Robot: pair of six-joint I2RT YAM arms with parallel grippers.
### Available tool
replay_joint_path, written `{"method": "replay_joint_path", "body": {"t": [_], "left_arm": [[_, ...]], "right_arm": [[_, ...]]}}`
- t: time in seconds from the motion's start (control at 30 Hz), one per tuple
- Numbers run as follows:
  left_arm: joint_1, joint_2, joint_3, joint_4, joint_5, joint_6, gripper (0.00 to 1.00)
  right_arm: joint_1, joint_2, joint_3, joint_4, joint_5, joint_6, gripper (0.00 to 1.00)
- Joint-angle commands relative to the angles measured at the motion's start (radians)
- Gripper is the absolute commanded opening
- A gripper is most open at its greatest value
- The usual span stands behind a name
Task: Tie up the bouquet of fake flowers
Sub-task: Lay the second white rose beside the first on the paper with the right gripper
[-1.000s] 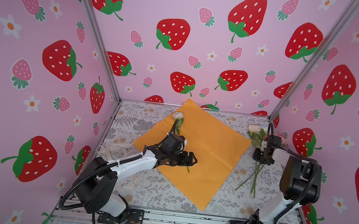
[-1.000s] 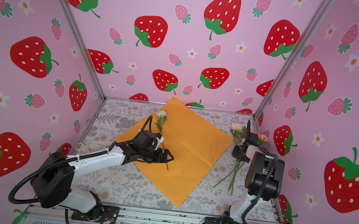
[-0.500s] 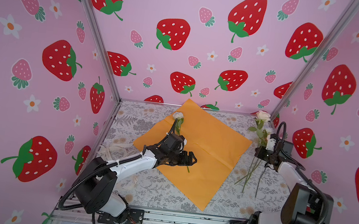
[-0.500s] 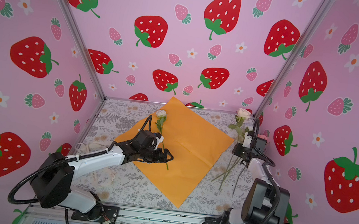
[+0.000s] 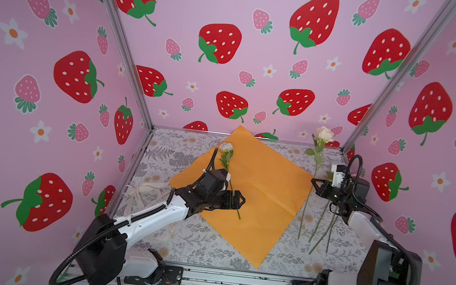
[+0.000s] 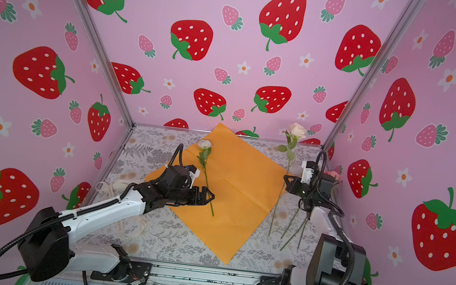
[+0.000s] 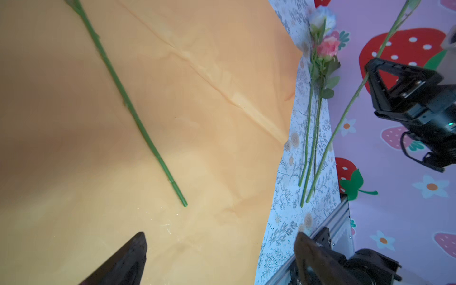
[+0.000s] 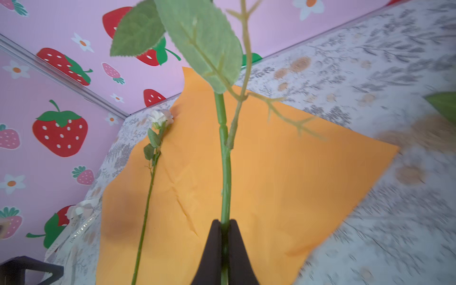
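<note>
Clamping the upright white rose (image 5: 324, 134) by its thin stem, my right gripper (image 5: 314, 184) may let it swivel; left gripper (image 5: 240, 199) gapes empty.

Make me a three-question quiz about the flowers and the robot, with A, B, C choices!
1. Where does the loose white rose lie? A on the orange wrapping paper; B in a vase; C under the paper.
2. How many roses lie on that paper? A none; B one; C five.
3. The right gripper is: A wide open; B shut on nothing; C shut on a rose stem.
1 A, its stem crosses the sheet. 2 B, only one lies there. 3 C, its jaws pinch the green stem.
</note>
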Motion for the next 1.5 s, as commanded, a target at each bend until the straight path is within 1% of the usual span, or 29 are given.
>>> {"method": "replay_joint_path", "body": {"t": [0.0, 0.03, 0.07, 0.1, 0.13, 0.17, 0.23, 0.33, 0.43, 0.6, 0.67, 0.87, 0.97, 1.2, 1.27, 1.37, 1.47], "left_arm": [[0.071, -0.122, -0.057, -0.11, -0.2, -0.1, 0.96], [0.124, -0.15, -0.082, -0.108, -0.158, -0.129, 0.96], [0.179, -0.178, -0.111, -0.09, -0.101, -0.148, 0.96], [0.24, -0.203, -0.142, -0.064, -0.023, -0.165, 0.95], [0.293, -0.225, -0.165, -0.051, 0.025, -0.177, 0.95], [0.332, -0.239, -0.179, -0.051, 0.052, -0.182, 0.95], [0.398, -0.267, -0.19, -0.091, 0.075, -0.17, 0.95], [0.452, -0.297, -0.195, -0.149, 0.089, -0.148, 0.95], [0.466, -0.325, -0.217, -0.157, 0.103, -0.144, 0.95], [0.466, -0.356, -0.263, -0.147, 0.122, -0.157, 0.95], [0.466, -0.363, -0.277, -0.145, 0.123, -0.16, 0.95], [0.467, -0.375, -0.298, -0.135, 0.134, -0.166, 0.95], [0.466, -0.379, -0.304, -0.126, 0.14, -0.168, 0.95], [0.466, -0.362, -0.303, -0.117, 0.163, -0.155, 0.95], [0.466, -0.356, -0.304, -0.098, 0.184, -0.149, 0.95], [0.466, -0.337, -0.302, -0.072, 0.217, -0.141, 0.95], [0.462, -0.306, -0.292, -0.048, 0.252, -0.133, 0.95]], "right_arm": [[0.174, 0.105, 0.142, -0.181, 0.111, 0.0, 0.0], [0.224, 0.148, 0.187, -0.205, 0.178, 0.052, 0.0], [0.264, 0.188, 0.225, -0.225, 0.203, 0.105, 0.0], [0.302, 0.237, 0.273, -0.226, 0.189, 0.152, 0.0], [0.349, 0.292, 0.323, -0.211, 0.181, 0.202, 0.0], [0.379, 0.324, 0.356, -0.205, 0.186, 0.221, 0.0], [0.46, 0.408, 0.463, -0.238, 0.261, 0.241, 0.0], [0.537, 0.534, 0.608, -0.287, 0.29, 0.239, 0.0], [0.575, 0.641, 0.705, -0.296, 0.296, 0.264, 0.0], [0.612, 0.783, 0.866, -0.383, 0.318, 0.241, 0.01], [0.618, 0.825, 0.905, -0.403, 0.311, 0.237, 0.03], [0.629, 0.915, 0.978, -0.439, 0.293, 0.205, 0.03], [0.641, 0.957, 1.023, -0.471, 0.295, 0.195, 0.06], [0.656, 0.962, 1.034, -0.492, 0.295, 0.201, 0.18], [0.655, 0.938, 1.024, -0.496, 0.291, 0.199, 0.23], [0.655, 0.886, 0.992, -0.481, 0.3, 0.202, 0.24], [0.654, 0.823, 0.956, -0.491, 0.334, 0.185, 0.31]]}}
